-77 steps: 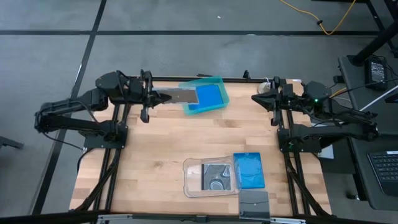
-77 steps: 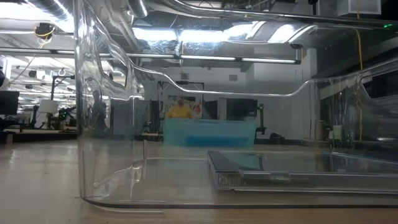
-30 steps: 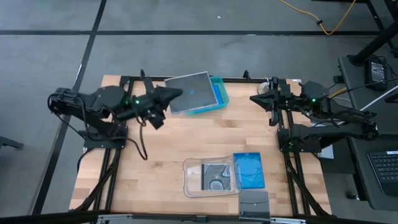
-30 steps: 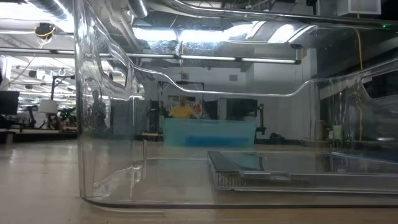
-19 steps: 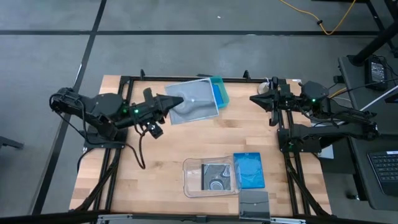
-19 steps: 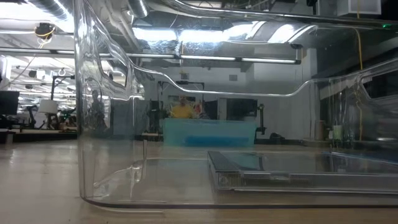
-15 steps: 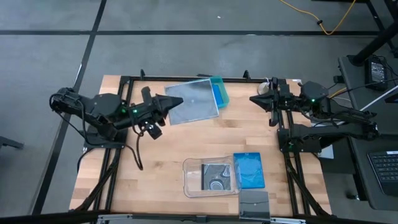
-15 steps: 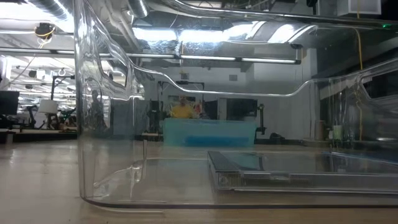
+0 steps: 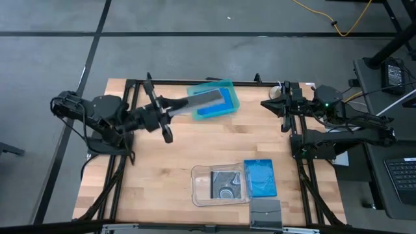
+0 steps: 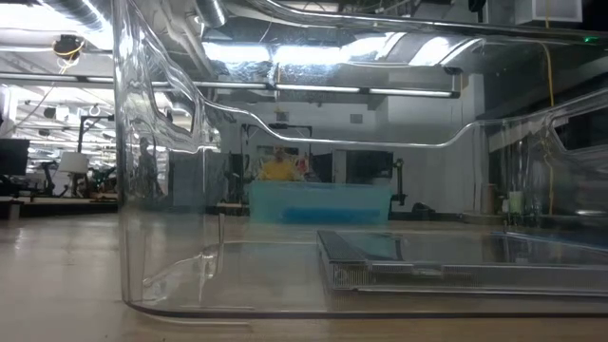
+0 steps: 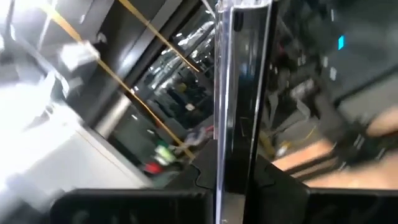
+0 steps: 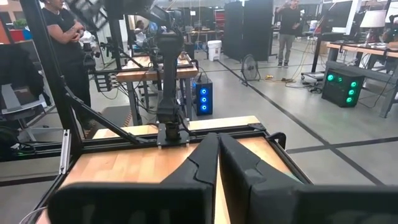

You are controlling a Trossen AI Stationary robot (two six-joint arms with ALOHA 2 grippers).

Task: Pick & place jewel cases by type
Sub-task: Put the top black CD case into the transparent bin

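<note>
My left gripper point(image 9: 174, 110) is shut on a dark grey/clear jewel case point(image 9: 203, 99), which shows as a narrow strip above the left part of the teal tray point(image 9: 228, 84). A blue case point(image 9: 219, 104) lies in that tray. In the left wrist view the held case point(image 11: 239, 87) appears edge-on. Another grey square case with a disc point(image 9: 225, 184) lies flat in the clear tray point(image 9: 195, 195) near the table's near edge. A blue case point(image 9: 260, 177) lies flat on the table beside that tray. My right gripper point(image 9: 265, 103) waits shut at the far right corner. My left gripper pinches the grey case between its two fingers at the edge nearest the arm point(image 11: 239, 177). The fingers come level from the table's left. The case is lifted clear and turned on edge, sticking out past the fingertips over the teal tray.
The low view looks through the clear tray's wall point(image 10: 161, 190) at the grey case point(image 10: 418, 261) lying inside it; the teal tray point(image 10: 318, 202) stands far behind. Bare wood lies between the two trays. People stand in the room beyond the table point(image 12: 68, 37).
My left gripper has rolled its wrist and risen a little. The grey case, which faced up broad and flat a second ago, now stands on edge and shows only as a thin strip. It stays lifted over the teal tray.
</note>
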